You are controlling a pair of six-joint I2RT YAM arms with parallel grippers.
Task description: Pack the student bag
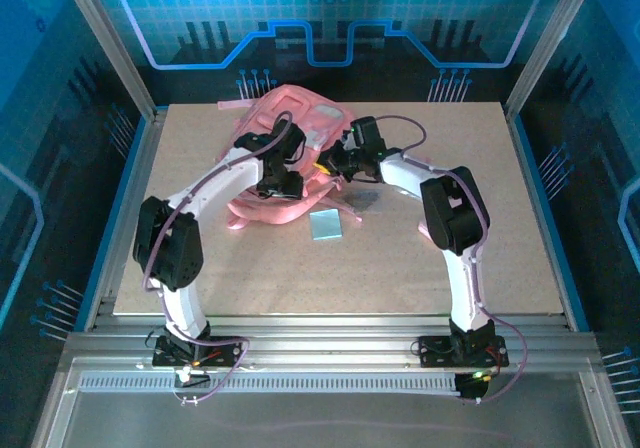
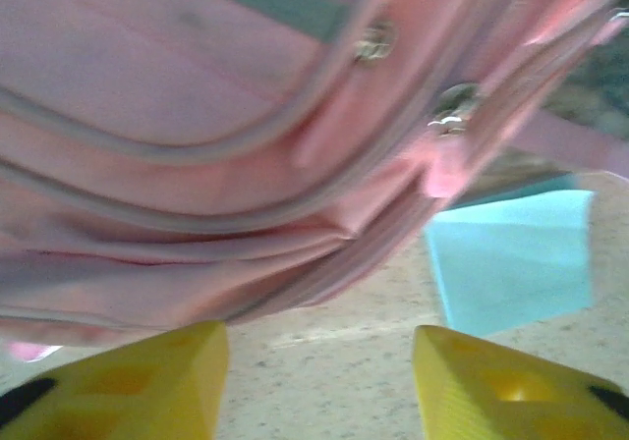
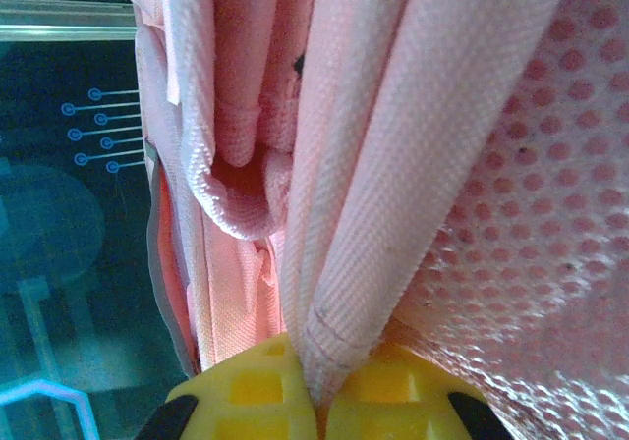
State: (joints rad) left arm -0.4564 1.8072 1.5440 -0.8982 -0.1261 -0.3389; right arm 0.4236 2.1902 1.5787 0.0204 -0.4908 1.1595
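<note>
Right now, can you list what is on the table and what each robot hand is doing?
bag: large soft pink fabric backpack, lying on the speckled tabletop
left gripper: open, holding nothing, close to the backpack's zips
right gripper: shut on a fold of the backpack
also there: flat light blue square sheet on the tabletop beside the backpack

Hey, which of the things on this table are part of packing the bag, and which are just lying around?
Part of the job:
student bag
right gripper, clamped on its pink fabric
left gripper, open beside it
blue sheet, lying flat by the bag, probably to go in

Just there:
table
</note>
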